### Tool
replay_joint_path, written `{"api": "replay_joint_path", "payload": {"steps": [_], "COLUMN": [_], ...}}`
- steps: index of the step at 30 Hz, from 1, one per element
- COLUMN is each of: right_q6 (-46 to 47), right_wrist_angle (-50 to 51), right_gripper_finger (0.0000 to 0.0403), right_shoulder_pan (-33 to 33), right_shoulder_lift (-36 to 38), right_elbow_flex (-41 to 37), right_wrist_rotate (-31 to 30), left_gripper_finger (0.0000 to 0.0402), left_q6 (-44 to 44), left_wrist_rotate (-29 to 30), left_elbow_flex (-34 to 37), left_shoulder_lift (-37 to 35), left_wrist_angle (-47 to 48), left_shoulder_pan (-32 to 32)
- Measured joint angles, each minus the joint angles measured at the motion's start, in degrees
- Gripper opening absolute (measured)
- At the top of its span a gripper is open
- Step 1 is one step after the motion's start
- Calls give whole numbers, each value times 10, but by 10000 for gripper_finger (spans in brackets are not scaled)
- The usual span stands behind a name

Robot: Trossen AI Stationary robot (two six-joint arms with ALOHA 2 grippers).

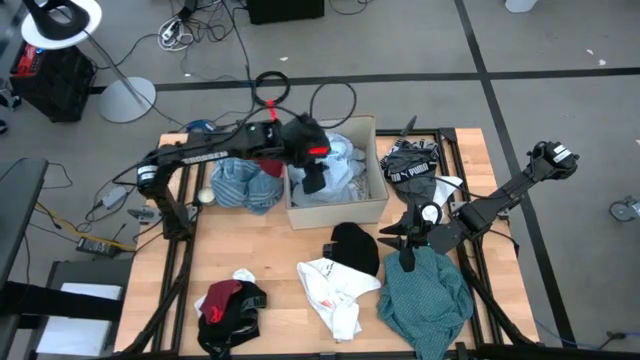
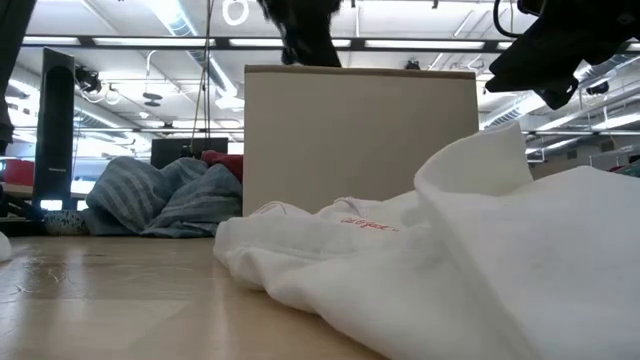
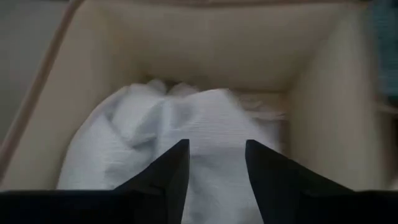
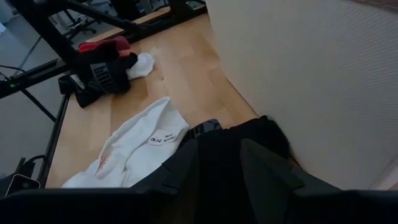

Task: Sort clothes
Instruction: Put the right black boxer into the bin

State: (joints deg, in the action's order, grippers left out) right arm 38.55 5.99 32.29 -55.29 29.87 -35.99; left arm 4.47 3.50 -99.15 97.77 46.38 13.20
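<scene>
Left gripper (image 3: 214,155) fingers parted, pointing down; right gripper (image 4: 219,158) well above the table, fingers apart.

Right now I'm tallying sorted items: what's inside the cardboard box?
Inside the cardboard box lies a light blue garment, with the open left gripper above it. Whatever is beneath that fabric is covered, so I cannot tell.

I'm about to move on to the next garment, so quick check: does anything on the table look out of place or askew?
Nothing looks spilled or damaged. The cardboard box sits upright with a light garment inside, under the open left gripper. The white garment, teal garment and red-and-black garment lie crumpled but fully on the table.
</scene>
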Motion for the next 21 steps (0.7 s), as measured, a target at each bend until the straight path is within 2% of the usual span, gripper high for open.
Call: {"api": "replay_joint_path", "payload": {"steps": [6, 9, 12, 16, 21], "right_q6": [21, 2, -37, -68, -101], "right_wrist_angle": [-2, -2, -11, -51, -26], "right_gripper_finger": [120, 122, 123, 123, 124], "right_shoulder_pan": [0, -3, -20, -53, -81], "right_shoulder_lift": [0, 0, 0, -20, -94], "right_elbow_flex": [0, 0, 0, 0, 41], "right_wrist_rotate": [0, 1, 17, 101, 147], "left_gripper_finger": [163, 163, 163, 163, 163], "left_q6": [-20, -39, -59, -86, -139], "left_wrist_rotate": [1, 3, 33, 94, 128], "left_elbow_flex": [3, 33, 91, 198, 323], "left_shoulder_lift": [-89, -141, -196, -274, -355], "left_wrist_angle": [26, 22, -4, -73, -145], "left_shoulder_pan": [-50, -86, -126, -183, -231]}}
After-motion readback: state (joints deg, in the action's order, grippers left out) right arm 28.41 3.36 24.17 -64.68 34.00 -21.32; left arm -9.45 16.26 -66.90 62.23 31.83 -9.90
